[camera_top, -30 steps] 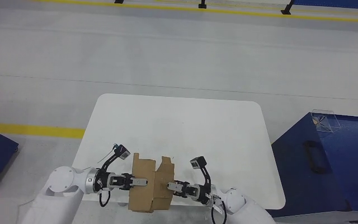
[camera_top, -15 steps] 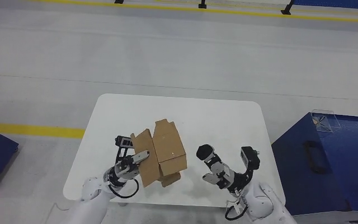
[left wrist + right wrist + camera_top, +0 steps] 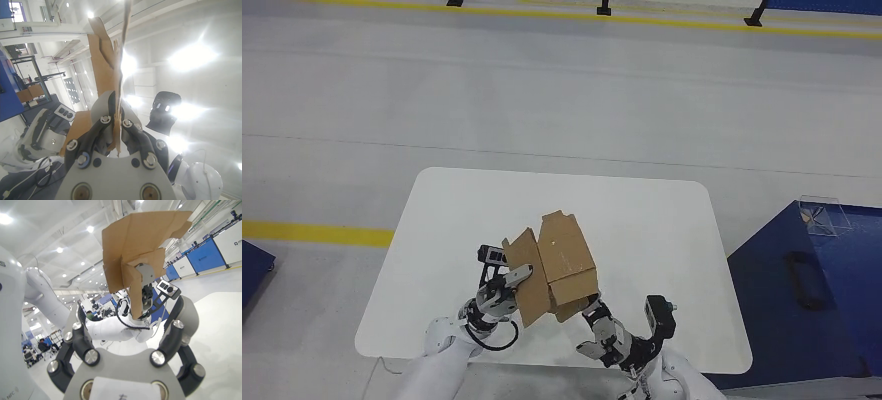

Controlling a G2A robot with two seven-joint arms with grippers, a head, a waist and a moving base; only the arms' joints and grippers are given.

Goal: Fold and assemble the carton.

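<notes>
Holding the carton up over the table with your left gripper clamped tight on one cardboard edge, you were mid-fold I'd say: panels half opened, flaps hanging loose, nothing squared up. Your right gripper sat near the carton's lower corner, fingers spread wide with nothing in them. The next move probably needed that free gripper to catch the opposite panel and pull the carton open without yanking it from the left grip.

One white table, rounded corners, on grey floor. One yellow stripe left of table; second yellow stripe far off. One blue cabinet right of table, clear holder on top.
</notes>
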